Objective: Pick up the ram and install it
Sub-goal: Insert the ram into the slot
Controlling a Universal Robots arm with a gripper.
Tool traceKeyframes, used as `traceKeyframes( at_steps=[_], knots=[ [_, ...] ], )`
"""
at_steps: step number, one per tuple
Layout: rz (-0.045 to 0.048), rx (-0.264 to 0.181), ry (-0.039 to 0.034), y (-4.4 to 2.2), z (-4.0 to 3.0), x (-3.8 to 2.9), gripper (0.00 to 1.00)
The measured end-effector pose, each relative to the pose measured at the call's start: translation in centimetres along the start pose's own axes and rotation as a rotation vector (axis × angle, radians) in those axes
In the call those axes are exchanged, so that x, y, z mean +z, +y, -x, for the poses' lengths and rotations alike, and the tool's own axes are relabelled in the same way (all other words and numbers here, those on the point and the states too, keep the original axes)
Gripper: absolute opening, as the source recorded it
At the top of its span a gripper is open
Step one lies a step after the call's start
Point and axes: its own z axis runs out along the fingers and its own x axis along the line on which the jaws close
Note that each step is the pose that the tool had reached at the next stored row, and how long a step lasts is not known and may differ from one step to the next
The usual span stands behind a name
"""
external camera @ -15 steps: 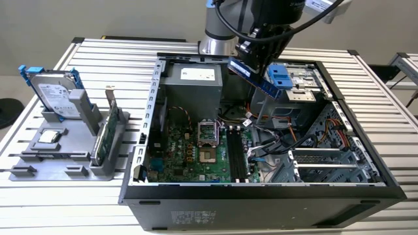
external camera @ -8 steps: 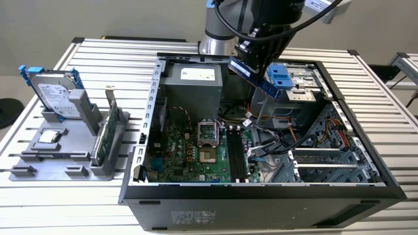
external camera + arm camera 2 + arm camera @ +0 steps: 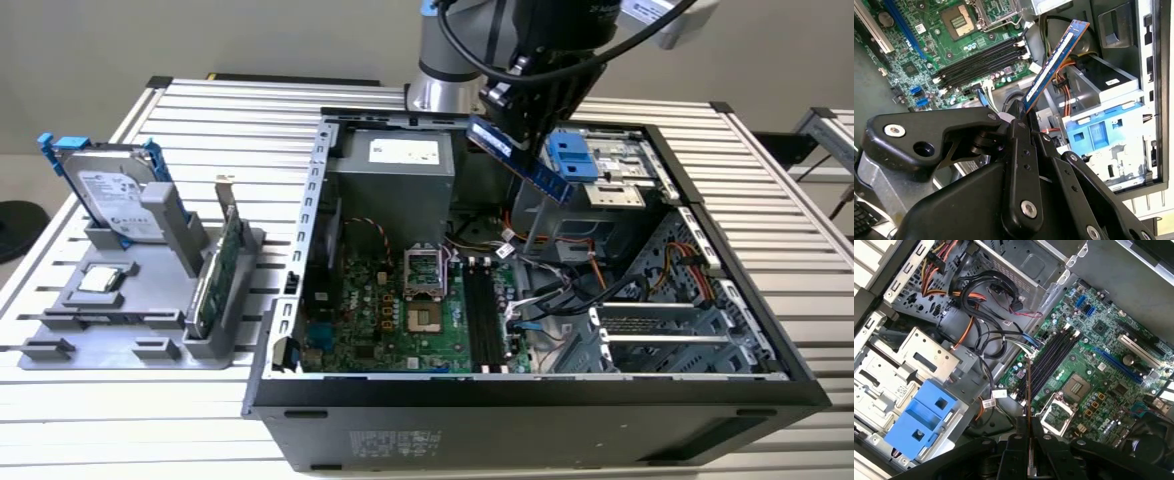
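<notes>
Ram (image 3: pixel 541 170) held aslant at the upper centre of the exterior view, above the open case (image 3: pixel 320 200).
Judged likely to bind or bend in the memory slots (image 3: pixel 483 320) if lowered at that slant, or to snag the cables (image 3: pixel 561 290) beside them; gripped by the gripper (image 3: pixel 1021 112), jaws drawn narrow onto the middle of the stick, both ends jutting free, well apart from the slots.

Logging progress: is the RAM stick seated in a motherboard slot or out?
Out. The long, narrow blue-green ram stick is clamped in the black gripper, tilted above the open case; the black motherboard slots below sit empty.
</notes>
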Motion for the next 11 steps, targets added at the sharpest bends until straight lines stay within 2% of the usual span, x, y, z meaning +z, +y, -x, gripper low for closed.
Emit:
traceKeyframes(
  at_steps=[11],
  knots=[
    [0.0002, 0.03, -0.0004, 0.0, 0.0, 0.0, 0.0]
  ],
)
